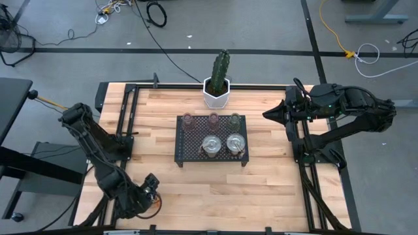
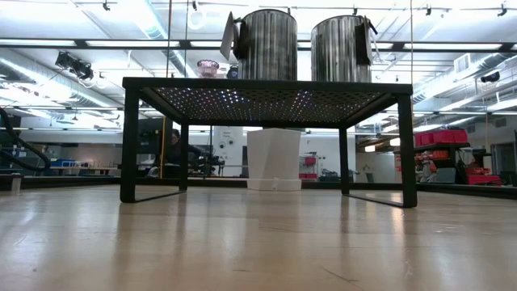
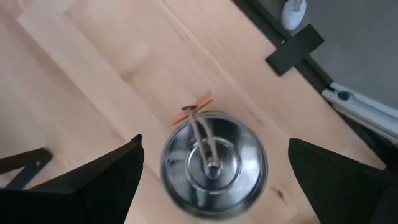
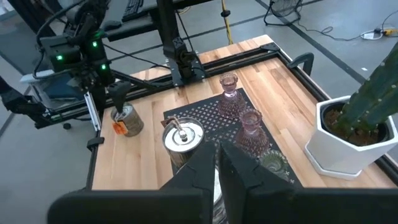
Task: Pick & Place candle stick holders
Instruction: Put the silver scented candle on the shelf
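Note:
A shiny silver candle stick holder (image 3: 214, 165) with an orange tag stands upright on the wood near the table's near left corner (image 4: 127, 119). My left gripper (image 3: 214, 143) is open above it and points down, with one finger on each side and a gap to both. Two more silver holders (image 1: 211, 145) (image 1: 235, 143) stand on the near half of the black mesh tray (image 1: 181, 140). Three tinted glass cups (image 1: 187, 119) (image 1: 213, 119) (image 1: 235, 119) stand along its far row. My right gripper (image 1: 269, 114) waits shut, raised over the table's far right.
A white hexagonal pot with a cactus (image 1: 217, 91) stands just behind the tray at the far edge. Black frame rails (image 1: 127, 111) run along the table's left and right sides. Bare wood (image 1: 215, 189) lies between the tray and the near edge.

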You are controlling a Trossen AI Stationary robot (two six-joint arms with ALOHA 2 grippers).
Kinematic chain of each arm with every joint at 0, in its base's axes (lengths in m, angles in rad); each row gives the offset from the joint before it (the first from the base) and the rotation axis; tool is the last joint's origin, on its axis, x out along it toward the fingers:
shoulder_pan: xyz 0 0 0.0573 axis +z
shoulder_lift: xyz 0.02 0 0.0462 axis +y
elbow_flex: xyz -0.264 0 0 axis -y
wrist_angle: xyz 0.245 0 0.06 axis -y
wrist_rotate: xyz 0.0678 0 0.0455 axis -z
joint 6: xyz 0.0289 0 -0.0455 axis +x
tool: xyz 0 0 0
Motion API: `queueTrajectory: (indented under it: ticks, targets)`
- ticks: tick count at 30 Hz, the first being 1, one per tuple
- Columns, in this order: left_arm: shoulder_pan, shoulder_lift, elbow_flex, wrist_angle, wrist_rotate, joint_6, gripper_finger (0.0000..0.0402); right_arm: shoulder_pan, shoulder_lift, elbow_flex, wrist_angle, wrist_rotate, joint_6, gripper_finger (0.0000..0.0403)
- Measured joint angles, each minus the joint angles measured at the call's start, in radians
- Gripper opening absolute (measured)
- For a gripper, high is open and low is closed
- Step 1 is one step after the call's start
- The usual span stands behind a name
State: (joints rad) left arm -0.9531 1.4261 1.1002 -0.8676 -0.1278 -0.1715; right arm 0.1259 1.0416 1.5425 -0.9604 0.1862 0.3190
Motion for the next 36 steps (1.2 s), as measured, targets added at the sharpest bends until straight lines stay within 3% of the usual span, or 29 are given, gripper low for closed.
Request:
queueTrajectory:
  ticks: [16, 36]
  targets:
    - [0.0, 0.0, -0.029, 0.088, -0.007, 0.027, 0.0399, 0.0, 0.001, 0.0, 0.0, 0.017, 0.014, 0.0023]
    - [0.003, 0.014, -0.08, 0.062, -0.007, 0.028, 0.0399, 0.0, 0.06, 0.0, -0.01, 0.005, 0.008, 0.0023]
